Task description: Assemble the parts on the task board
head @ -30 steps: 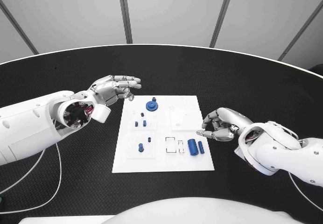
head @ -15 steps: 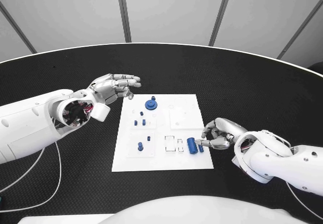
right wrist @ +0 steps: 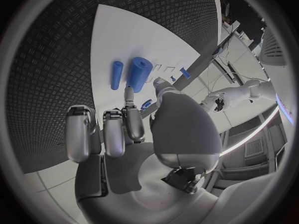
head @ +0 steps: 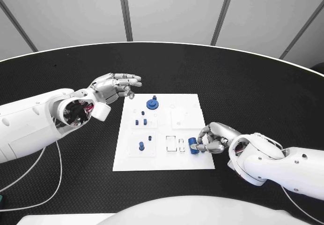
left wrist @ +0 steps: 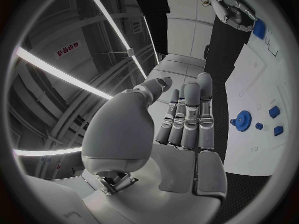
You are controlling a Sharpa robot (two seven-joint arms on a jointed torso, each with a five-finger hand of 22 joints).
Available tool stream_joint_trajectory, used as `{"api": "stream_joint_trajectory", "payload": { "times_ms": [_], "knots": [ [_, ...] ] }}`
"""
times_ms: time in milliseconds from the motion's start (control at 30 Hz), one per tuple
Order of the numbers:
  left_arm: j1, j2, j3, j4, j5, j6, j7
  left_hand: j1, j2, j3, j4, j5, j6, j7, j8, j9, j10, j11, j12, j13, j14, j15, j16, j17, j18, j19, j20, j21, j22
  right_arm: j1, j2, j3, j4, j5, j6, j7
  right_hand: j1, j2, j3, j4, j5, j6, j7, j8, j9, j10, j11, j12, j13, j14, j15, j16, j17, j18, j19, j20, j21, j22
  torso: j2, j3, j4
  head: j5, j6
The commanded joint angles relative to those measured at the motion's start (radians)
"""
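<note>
While the black table (head: 223, 70) spreads wide under everything, the white task board (head: 189, 161) lies at its middle with its long axis running near to far. The left arm (head: 30, 124) reaches in from the left, and the left hand (head: 114, 86) hovers over the table just off the board's far left corner, fingers apart and loosely extended, holding nothing. The right arm (head: 280, 161) comes in from the right, and the right hand (head: 212, 137) sits at the board's right edge, fingers curled close to the two blue cylinders (head: 194, 145); whether it touches them, I cannot tell. In the right wrist view the thick cylinder (right wrist: 139, 73) and the thin cylinder (right wrist: 116, 74) lie side by side, just apart, long axes parallel and running near to far on the board, just beyond the fingertips (right wrist: 128, 91). A blue gear (head: 153, 104) stands near the board's far edge, and small blue pegs (head: 140, 123) stand left of centre. Compared with a second ago, the right hand has moved left and down towards the cylinders; the left hand has stayed in place.
</note>
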Motion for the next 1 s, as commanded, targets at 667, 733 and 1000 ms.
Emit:
{"api": "stream_joint_trajectory", "payload": {
  "times_ms": [667,733,1000],
  "knots": [
    [0.0,-0.004,0.0,0.004,0.0,-0.001,-0.002,0.006,0.006,-0.006,0.001,0.002,-0.007,0.003,-0.005,0.002,-0.011,0.0,0.008,0.002,-0.006,-0.001,0.005,-0.002,0.015,-0.001,0.008,-0.004,-0.002,-0.001,0.039,0.0,-0.035,-0.003,0.041,-0.024,0.005,0.025,-0.019,0.0,0.03,-0.006,-0.001,0.008,0.006,0.007,0.002,0.007,0.11,0.097,0.004,0.006,0.211,-0.017,0.071,0.004,0.006,0.188,0.001,0.0,-0.0009,0.004,-0.005],
    [0.0,-0.005,0.0,0.005,0.0,0.0,-0.003,0.006,0.006,-0.006,0.001,0.002,-0.007,0.003,-0.005,0.002,-0.011,0.0,0.008,0.002,-0.006,-0.001,0.005,-0.002,0.015,-0.001,0.008,-0.004,-0.002,-0.001,0.044,0.0,-0.04,-0.003,0.043,-0.027,0.005,0.025,-0.019,0.0,0.03,-0.006,-0.001,0.008,0.006,0.007,0.002,0.007,0.11,0.097,0.004,0.006,0.211,-0.017,0.071,0.004,0.006,0.188,0.001,-0.0001,-0.0005,0.005,-0.006],
    [0.0,-0.007,0.0,0.007,0.0,-0.001,-0.005,0.005,0.006,-0.007,0.002,0.002,-0.007,0.003,-0.005,0.002,-0.012,0.0,0.008,0.002,-0.006,-0.001,0.005,-0.002,0.015,-0.001,0.008,-0.005,-0.002,-0.001,0.064,0.0,-0.059,-0.003,0.059,-0.035,0.014,0.031,-0.02,-0.002,0.038,-0.006,-0.001,0.009,0.008,0.006,0.001,0.007,0.112,0.097,0.004,0.006,0.212,-0.017,0.072,0.004,0.008,0.191,0.0,-0.0005,0.0001,0.006,-0.007]
  ]
}}
